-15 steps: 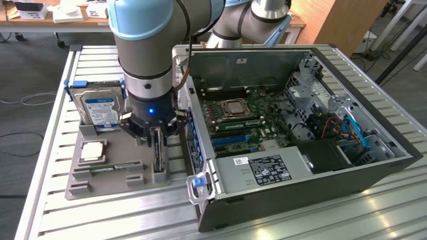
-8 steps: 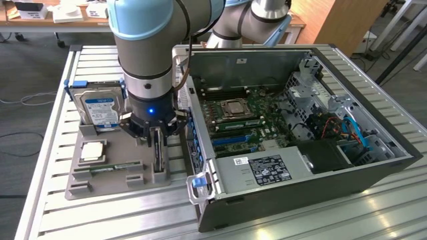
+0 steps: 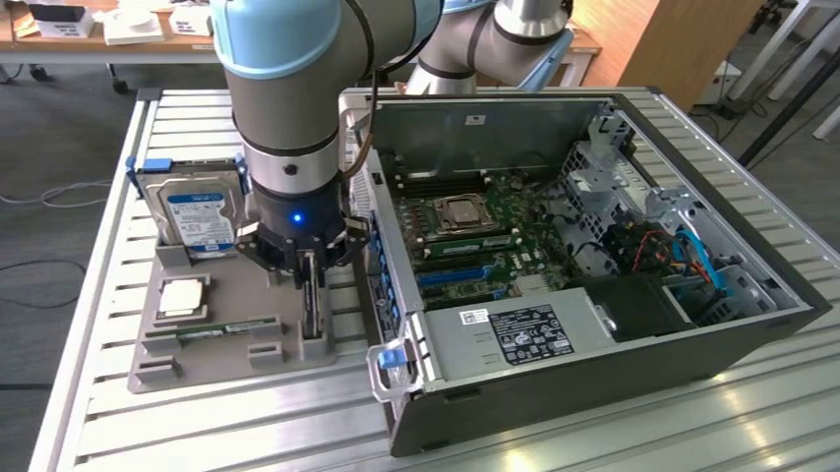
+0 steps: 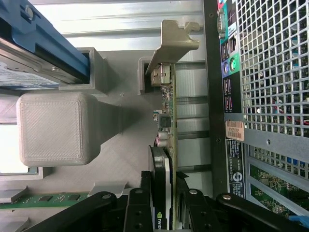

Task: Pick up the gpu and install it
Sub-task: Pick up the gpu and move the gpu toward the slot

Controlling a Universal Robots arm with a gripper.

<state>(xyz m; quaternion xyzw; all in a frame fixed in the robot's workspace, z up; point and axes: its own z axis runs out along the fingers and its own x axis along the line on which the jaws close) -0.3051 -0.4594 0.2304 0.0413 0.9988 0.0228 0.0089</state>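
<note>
Gpu (image 4: pixel 168 116) stands on edge in a grey holder (image 4: pixel 120 159) slot beside the computer case (image 4: pixel 270 96): thin green board, pale metal bracket, black fan bearing a partly hidden logo. The tool (image 4: pixel 165 193) straddles it; whether it grips I cannot tell

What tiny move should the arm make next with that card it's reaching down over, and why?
Probably a short, straight lift, provided its hold is firm. The gripper sits down over the gpu, which stands on edge in a slot of the grey holder, right beside the computer case. Pulling straight up should free the card without scraping the slot or bumping the case.
</note>
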